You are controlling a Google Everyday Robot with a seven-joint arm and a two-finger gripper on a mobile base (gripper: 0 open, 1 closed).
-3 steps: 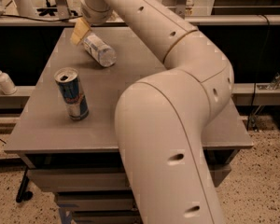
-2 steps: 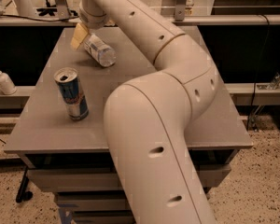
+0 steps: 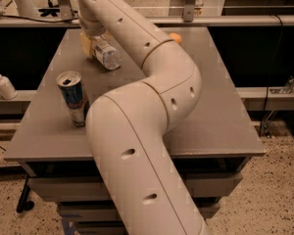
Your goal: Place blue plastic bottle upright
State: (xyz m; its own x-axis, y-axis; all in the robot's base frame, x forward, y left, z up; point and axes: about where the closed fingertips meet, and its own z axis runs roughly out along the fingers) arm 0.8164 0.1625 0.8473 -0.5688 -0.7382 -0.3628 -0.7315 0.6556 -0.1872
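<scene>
- The gripper [image 3: 89,42], at the blue plastic bottle [image 3: 109,57] on the table's [image 3: 225,106] far side, is visible at the end of the arm [image 3: 152,82].
- The bottle's cap end is covered.
- An orange object [image 3: 175,37] behind the arm is unidentifiable.

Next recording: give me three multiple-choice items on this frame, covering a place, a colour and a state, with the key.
1. Where is the gripper?
A. at the table's far left in the view, at the blue plastic bottle
B. below the tabletop
C. past the table's right edge

2. What colour is the small round thing at the far edge?
A. green
B. orange
C. purple

3. How does the bottle stand?
A. upright
B. lying on its side
C. upside down

Key: 1 A, the arm ends right at the bottle's far end. 2 B, it shows orange beside the arm. 3 B, its length runs along the tabletop.
</scene>
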